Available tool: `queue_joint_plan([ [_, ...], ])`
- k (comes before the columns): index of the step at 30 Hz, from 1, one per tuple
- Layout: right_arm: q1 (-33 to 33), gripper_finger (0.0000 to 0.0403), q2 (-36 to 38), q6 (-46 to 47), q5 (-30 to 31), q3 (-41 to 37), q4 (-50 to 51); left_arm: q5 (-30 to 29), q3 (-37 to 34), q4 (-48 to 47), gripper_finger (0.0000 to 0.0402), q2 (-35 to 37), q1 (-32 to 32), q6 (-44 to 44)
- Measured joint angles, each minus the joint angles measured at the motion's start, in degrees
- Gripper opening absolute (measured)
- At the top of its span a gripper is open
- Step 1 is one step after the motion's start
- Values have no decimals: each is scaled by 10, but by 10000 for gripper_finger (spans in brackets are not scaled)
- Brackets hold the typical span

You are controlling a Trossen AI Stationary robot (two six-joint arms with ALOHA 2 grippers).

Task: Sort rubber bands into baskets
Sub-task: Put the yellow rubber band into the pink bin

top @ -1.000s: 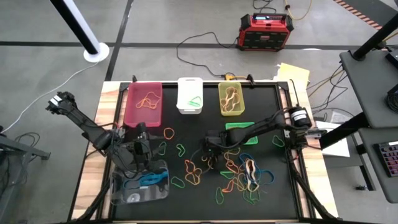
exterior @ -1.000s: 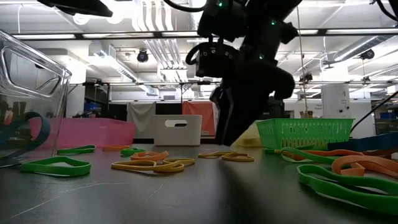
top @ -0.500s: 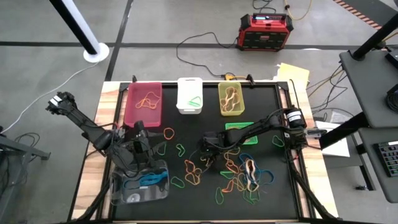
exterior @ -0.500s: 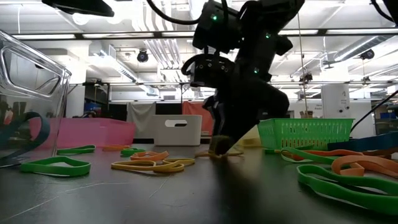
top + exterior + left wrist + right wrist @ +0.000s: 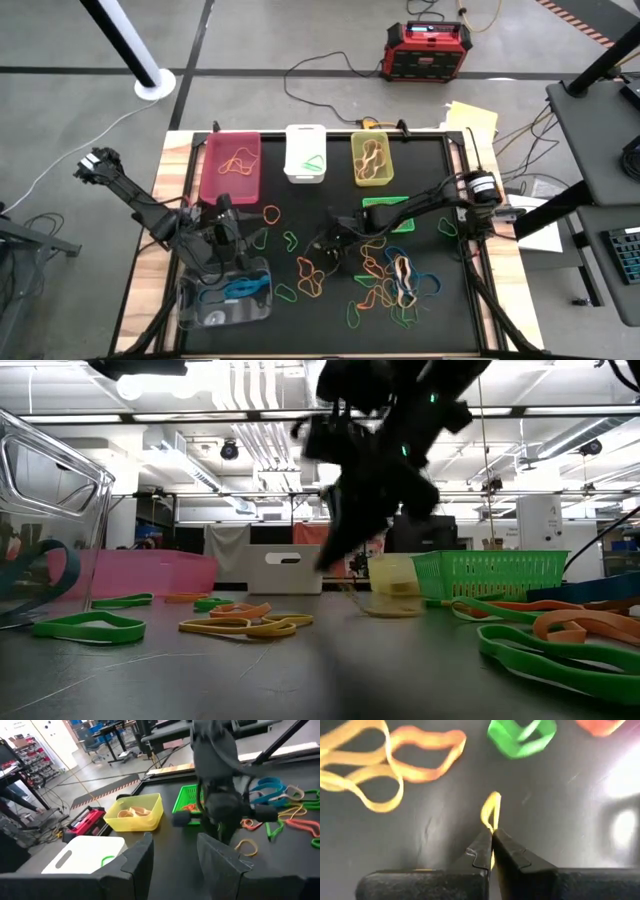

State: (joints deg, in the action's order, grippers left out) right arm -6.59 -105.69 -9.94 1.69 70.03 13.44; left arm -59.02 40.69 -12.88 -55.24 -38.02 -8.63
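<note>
Many rubber bands (image 5: 385,275) in orange, yellow, green and blue lie loose on the black table. My right gripper (image 5: 322,247) is near the table's middle, pointing down, shut on a yellow rubber band (image 5: 491,812). My left gripper (image 5: 226,213) hangs open over the left side, just beyond the clear basket (image 5: 225,295), which holds a blue band. Along the far edge stand the pink basket (image 5: 231,165), the white basket (image 5: 305,153) and the yellow-green basket (image 5: 371,158). The green mesh basket (image 5: 388,213) stands right of my right gripper. My right gripper pinches the yellow band between its two fingertips (image 5: 482,845), coming from above and pointing down. One end of the band (image 5: 492,827) is in the pinch. The rest stands beyond the tips as a narrow squeezed loop. Whether it hangs clear of the table I cannot tell.
An orange band (image 5: 427,750), a yellow band (image 5: 360,775) and a green band (image 5: 520,735) lie close around the pinched one. A red-black box (image 5: 428,50) and cables sit on the floor beyond the far edge. Bare black table lies between the far baskets and the right arm.
My right gripper has gone down to the table, shut on the yellow band, and come up again while drifting toward the table's left edge. The band's pinched end has come up with the fingers.
</note>
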Motion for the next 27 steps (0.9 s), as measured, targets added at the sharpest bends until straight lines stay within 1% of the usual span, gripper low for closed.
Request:
queue_joint_plan([
  [6, -1, 8, 37, -15, 3, -28, -126, 16, 0, 6, 137, 0, 0, 2],
  [8, 0, 9, 49, -18, 5, -42, -180, 31, 0, 11, 137, 0, 0, 2],
  [11, 0, 9, 58, -25, 18, -63, -267, 55, 0, 21, 137, -4, 0, 6],
  [13, 0, 9, 58, -26, 30, -74, -295, 56, 0, 26, 137, -11, 0, 11],
  [18, 0, 9, 54, 2, 35, -83, -272, 56, 0, 32, 137, -31, 0, 13],
  [22, 0, 11, 32, 56, 34, -86, -256, 56, 0, 42, 137, -45, 2, 24],
  [25, 0, 25, 18, 79, 34, -86, -236, 56, 0, 53, 137, -50, 6, 34],
  [27, 0, 44, 8, 100, 33, -86, -223, 56, 0, 56, 137, -51, 7, 36],
])
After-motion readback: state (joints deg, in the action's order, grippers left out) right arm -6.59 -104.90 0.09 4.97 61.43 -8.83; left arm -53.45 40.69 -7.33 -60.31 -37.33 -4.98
